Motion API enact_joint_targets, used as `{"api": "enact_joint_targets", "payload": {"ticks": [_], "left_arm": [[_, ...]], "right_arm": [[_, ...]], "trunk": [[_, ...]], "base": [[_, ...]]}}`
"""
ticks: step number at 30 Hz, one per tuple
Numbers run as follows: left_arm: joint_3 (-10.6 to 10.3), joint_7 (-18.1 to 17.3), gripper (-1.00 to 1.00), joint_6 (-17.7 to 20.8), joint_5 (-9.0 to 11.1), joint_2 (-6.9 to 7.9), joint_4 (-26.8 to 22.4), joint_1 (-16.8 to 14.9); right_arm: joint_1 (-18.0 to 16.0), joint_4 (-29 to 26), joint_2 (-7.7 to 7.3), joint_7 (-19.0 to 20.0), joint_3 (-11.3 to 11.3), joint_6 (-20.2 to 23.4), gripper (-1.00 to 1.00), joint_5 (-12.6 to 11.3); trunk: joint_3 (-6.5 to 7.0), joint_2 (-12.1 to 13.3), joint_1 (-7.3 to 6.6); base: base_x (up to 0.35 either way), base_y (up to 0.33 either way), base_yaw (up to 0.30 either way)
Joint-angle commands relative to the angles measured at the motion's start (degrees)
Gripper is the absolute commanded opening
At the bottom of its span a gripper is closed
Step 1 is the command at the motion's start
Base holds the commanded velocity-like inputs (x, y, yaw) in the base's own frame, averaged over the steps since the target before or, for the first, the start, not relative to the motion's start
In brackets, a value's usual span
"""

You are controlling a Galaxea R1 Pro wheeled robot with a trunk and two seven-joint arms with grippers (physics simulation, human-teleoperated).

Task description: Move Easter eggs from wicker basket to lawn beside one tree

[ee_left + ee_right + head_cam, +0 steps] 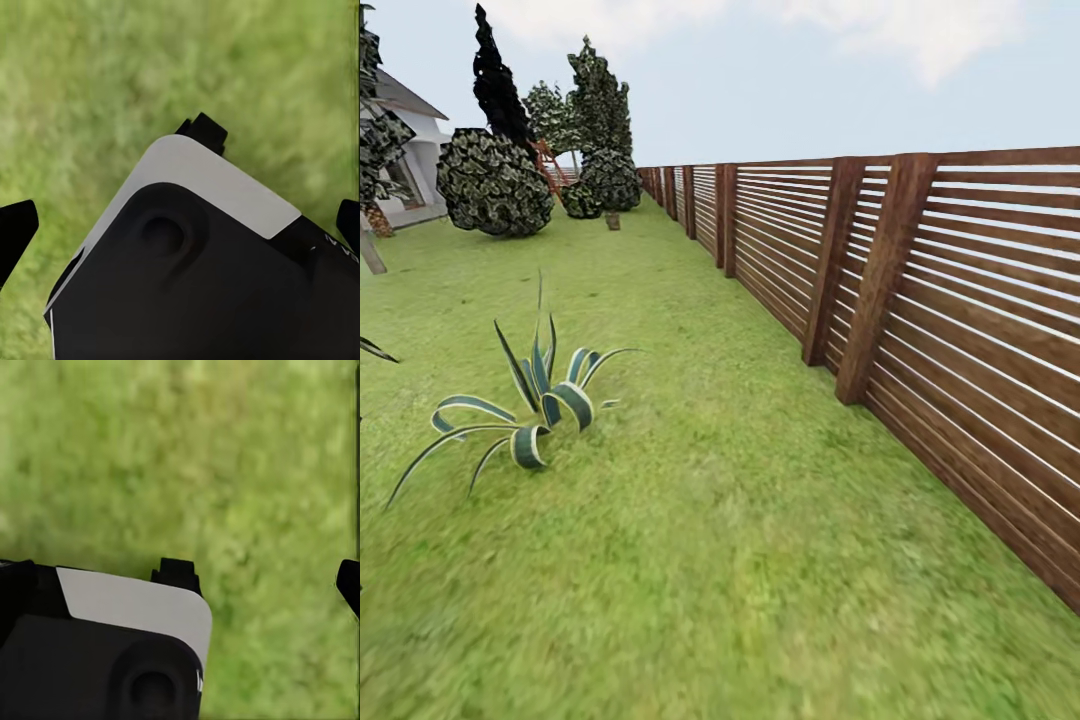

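Note:
The three Easter eggs are out of view; the wicker basket is far off on the lawn. The lawn [690, 560] stretches ahead through the garden with a white house [410, 150] off to the left. At the far left edge stands a tree [372, 250] with a pale trunk and dark, spotted leaves. My left gripper [181, 225] hangs over grass, its black fingertips [15, 232] wide apart, open and holding nothing. A white and black part of the robot's body [195, 247] lies below it. My right gripper [180, 577] is also over grass, open, with one fingertip [349, 585] at the frame's edge.
A brown slatted wooden fence [920, 320] runs along the right side into the distance. A striped spiky plant [535, 410] grows on the grass at left. Round bushes [495, 185] and a thin dark tree [495, 80] stand far back.

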Motion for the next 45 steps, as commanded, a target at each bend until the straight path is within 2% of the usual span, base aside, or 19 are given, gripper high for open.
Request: {"api": "enact_joint_targets", "payload": {"ticks": [1,21,40,45], "left_arm": [[0.4,0.2,1.0,0.1,-0.3,0.01,0.1,-0.1],[0.4,0.2,1.0,0.1,-0.3,0.01,0.1,-0.1],[0.4,-1.7,1.0,0.0,-0.5,-0.28,0.0,-0.1],[0.4,-1.7,1.0,-2.5,-0.5,-0.55,0.0,-0.1]], "right_arm": [[-0.1,0.2,-0.11,0.0,0.1,-0.4,1.0,0.4],[0.3,0.2,-0.15,-1.0,0.2,-0.8,1.0,0.3],[0.3,0.1,-0.36,-1.9,0.2,-0.8,1.0,0.2],[0.3,0.0,-0.28,-1.9,0.2,-0.8,1.0,0.4]], "trunk": [[-0.05,0.0,0.03],[-0.05,0.0,0.03],[-0.05,0.0,0.03],[-0.05,0.0,0.03]], "base": [[0.316,0.0,-0.019],[0.317,0.0,-0.001],[0.313,-0.069,0.0],[0.307,-0.081,0.0]]}}
